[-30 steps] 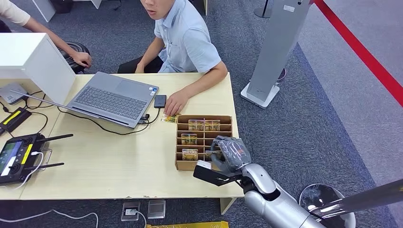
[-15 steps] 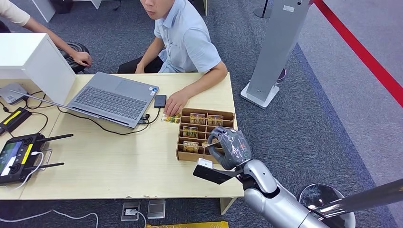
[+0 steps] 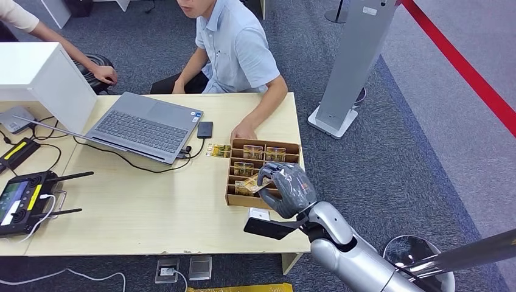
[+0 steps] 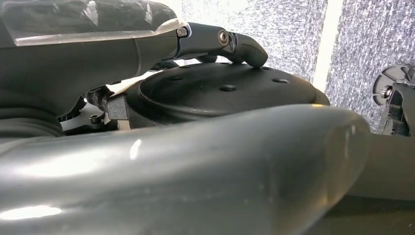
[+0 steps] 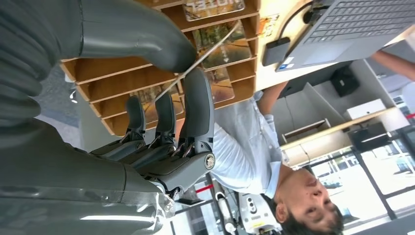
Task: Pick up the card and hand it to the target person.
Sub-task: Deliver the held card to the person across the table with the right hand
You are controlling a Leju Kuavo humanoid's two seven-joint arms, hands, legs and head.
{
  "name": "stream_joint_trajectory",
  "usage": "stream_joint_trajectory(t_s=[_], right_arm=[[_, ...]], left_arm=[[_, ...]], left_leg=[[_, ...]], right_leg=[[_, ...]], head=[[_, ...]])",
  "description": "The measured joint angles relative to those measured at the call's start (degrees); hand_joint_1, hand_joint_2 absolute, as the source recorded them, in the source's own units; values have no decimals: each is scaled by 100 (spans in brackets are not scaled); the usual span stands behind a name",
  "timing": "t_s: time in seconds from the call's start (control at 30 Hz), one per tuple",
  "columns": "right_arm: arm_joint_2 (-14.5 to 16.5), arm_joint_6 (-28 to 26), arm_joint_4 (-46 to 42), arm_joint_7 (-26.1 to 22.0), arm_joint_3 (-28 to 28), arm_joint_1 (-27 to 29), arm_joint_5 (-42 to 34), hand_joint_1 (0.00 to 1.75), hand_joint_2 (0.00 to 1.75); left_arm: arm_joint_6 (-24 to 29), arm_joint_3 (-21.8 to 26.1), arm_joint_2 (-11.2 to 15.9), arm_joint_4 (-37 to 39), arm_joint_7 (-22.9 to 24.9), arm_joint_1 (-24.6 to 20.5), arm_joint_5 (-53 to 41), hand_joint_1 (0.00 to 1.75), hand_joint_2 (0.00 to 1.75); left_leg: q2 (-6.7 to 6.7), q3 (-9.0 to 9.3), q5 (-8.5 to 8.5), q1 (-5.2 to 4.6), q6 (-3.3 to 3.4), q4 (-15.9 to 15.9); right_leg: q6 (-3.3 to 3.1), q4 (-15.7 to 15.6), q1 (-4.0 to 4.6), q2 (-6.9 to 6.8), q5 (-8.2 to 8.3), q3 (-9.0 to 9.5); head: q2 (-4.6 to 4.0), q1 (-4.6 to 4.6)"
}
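Note:
My right hand (image 3: 286, 188) hovers over the wooden card rack (image 3: 265, 143) at the table's right end. Between thumb and a finger it pinches a gold-printed card (image 3: 248, 185), tilted just above the rack's near slots. The right wrist view shows that card (image 5: 210, 48) edge-on, a thin line between the thumb and one of the fingers (image 5: 195, 103) of my right hand (image 5: 161, 132). More cards stand in the rack's (image 5: 122, 68) slots. The seated person in a light blue shirt (image 3: 237, 48) rests a hand (image 3: 242, 131) at the rack's far corner. A dark finger (image 4: 235, 41) of my left hand shows, its pose unclear.
A loose card (image 3: 218, 150) lies left of the rack beside a small black external drive. An open laptop (image 3: 146, 125) with cables sits mid-table, and a controller (image 3: 21, 201) lies at the near left. A grey kiosk stand (image 3: 350, 67) rises right of the table. A second person's arm (image 3: 67, 52) reaches in at far left.
My right hand has drawn a card up out of the rack and moved left with it. The rack slid slightly away from me. The person's hand left the loose card for the rack's far corner.

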Motion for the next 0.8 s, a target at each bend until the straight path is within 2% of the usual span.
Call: stream_joint_trajectory(t_s=[0.27, 0.47, 0.8], right_arm=[[95, -211, -22, -213, 32, -191, -134, 175, 175], [226, -496, -2, -66, -63, -510, -114, 175, 175], [719, -628, 643, 71, -402, -1323, -96, 175, 175]], left_arm=[[-9, -50, -21, 1, 123, -25, -31, 0, 0], [-27, -86, -21, 2, 142, -30, -63, 0, 0], [-289, -206, 14, 7, 307, -56, -226, 0, 0]], left_leg=[[1, 1, 0, 0, 0, 0], [1, 0, 0, 0, 0, 0], [0, 0, 3, 0, 2, 0]], right_leg=[[0, 1, 0, 0, 0, 0], [0, 2, 0, 1, 0, 0], [0, 4, 0, 0, 1, 1]], head=[[0, 2], [0, 1], [0, 0]])
